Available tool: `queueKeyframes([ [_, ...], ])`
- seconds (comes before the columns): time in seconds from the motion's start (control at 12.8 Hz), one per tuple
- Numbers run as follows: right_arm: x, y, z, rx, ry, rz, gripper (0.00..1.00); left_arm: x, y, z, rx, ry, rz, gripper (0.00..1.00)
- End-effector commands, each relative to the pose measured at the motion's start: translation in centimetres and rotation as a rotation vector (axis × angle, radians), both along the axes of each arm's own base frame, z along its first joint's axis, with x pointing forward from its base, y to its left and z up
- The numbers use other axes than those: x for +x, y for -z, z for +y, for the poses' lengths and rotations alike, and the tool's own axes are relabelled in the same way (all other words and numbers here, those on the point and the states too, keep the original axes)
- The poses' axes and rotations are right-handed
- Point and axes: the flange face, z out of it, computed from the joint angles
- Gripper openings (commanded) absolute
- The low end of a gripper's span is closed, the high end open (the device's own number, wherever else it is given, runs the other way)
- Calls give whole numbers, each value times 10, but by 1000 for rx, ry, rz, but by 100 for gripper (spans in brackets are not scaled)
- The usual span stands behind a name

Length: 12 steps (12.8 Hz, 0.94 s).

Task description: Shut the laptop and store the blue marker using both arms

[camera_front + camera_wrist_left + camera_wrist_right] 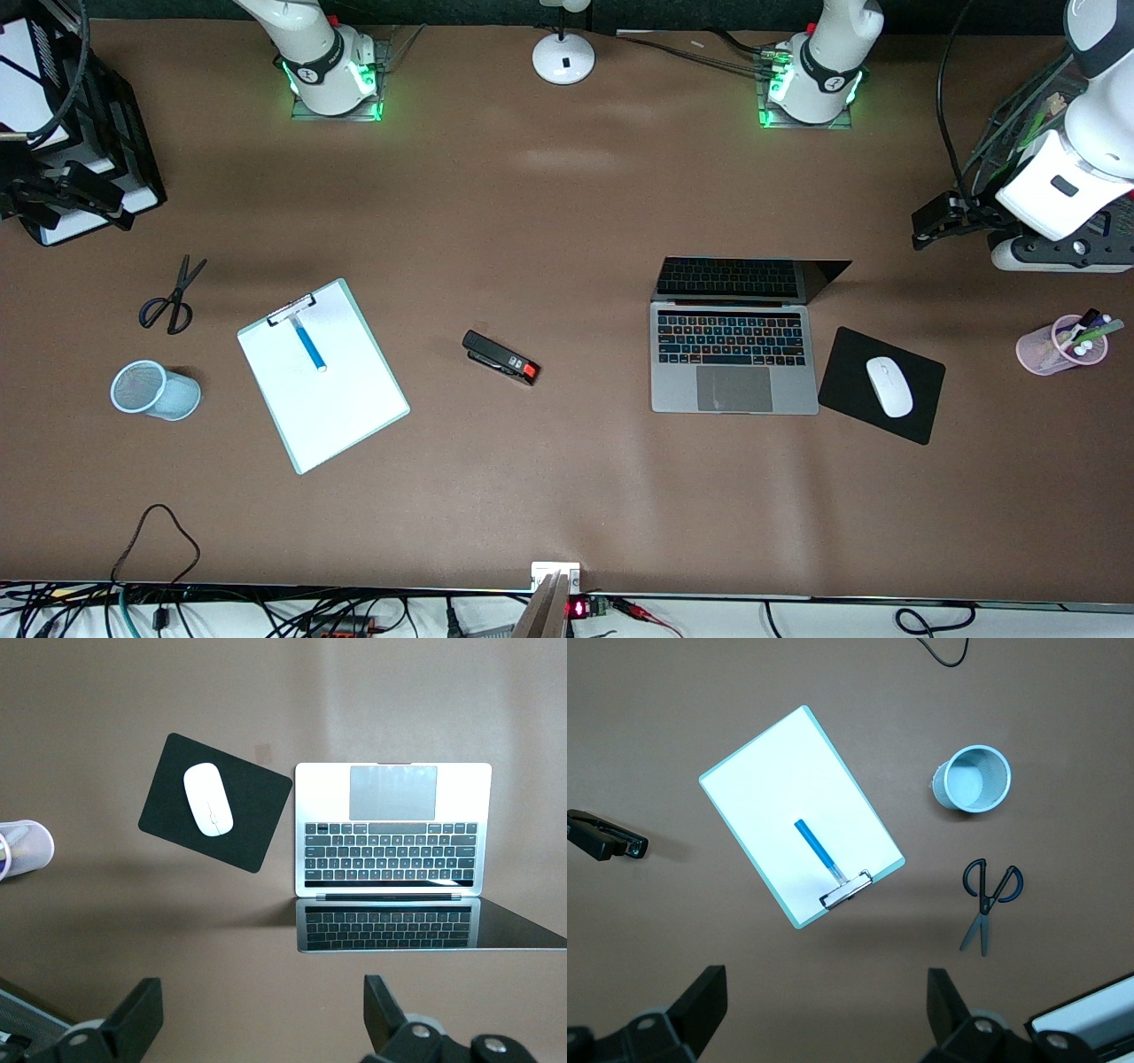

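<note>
Silver-grey and slim, the laptop sits open on the brown bench toward the left arm's end, its black keyboard and grey trackpad facing up and its dark screen raised and mirroring the keys. Just beside it lies a black mouse pad carrying a white mouse. The short bright blue marker lies on the white sheet of a pale green clipboard toward the right arm's end, one end tucked by the metal clip. Near the clipboard, a light blue mesh cup stands upright, and black-handled scissors rest flat. A black stapler with a red tip lies between clipboard and laptop. The left end effector hangs released, fingers spread, above the bench near the laptop's raised screen; the right end effector hangs likewise released over the bench near the clipboard.
</note>
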Motion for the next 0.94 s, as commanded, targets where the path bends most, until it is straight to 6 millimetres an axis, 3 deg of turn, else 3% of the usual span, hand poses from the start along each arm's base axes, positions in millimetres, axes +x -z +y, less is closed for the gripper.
queueKeyframes([
  [0.0,-2,-2,0,-10,2,-19,100,3,-4,1,2,-7,9,100],
  [0.47,6,7,-4,-12,8,-7,100,-1,-1,-4,4,-10,40,100],
  [0.62,13,11,-2,-14,6,-7,100,2,10,-6,-4,-13,76,100],
  [0.86,26,33,-3,-16,9,25,100,10,27,-4,10,13,111,100],
])
